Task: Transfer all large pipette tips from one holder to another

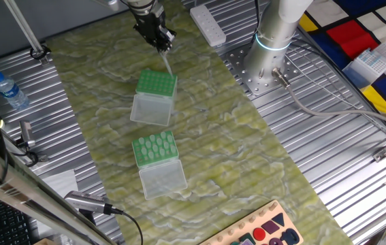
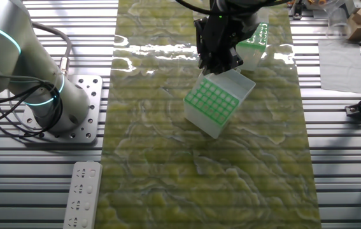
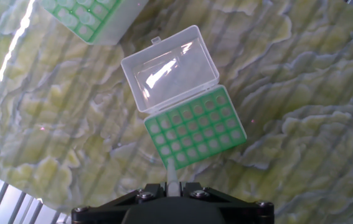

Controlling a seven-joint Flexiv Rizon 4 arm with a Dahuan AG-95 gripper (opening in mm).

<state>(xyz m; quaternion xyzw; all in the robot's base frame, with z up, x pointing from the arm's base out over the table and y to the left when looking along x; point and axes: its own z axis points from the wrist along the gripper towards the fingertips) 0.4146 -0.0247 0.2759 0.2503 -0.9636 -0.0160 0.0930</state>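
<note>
My gripper [image 1: 158, 39] is shut on one large pipette tip [image 1: 166, 62], a slim whitish cone that points down. It hangs just above the green-topped holder [image 1: 156, 83], whose holes look empty and whose clear lid [image 3: 170, 68] lies open. In the hand view the tip [image 3: 172, 173] sticks out between the jaws, its point over the near edge of the green rack [image 3: 195, 134]. A second green-topped holder [image 1: 155, 150], lid open, carries several whitish tips. The other fixed view shows the gripper [image 2: 218, 54] over the empty holder [image 2: 211, 102], with the second holder [image 2: 254, 38] behind it.
The arm's base [image 1: 274, 34] stands on the ribbed metal table to the right of the green mat. A white power strip [image 1: 207, 25] lies at the mat's far edge, a water bottle [image 1: 9, 90] at the left, and a wooden shape board [image 1: 261, 231] at the front.
</note>
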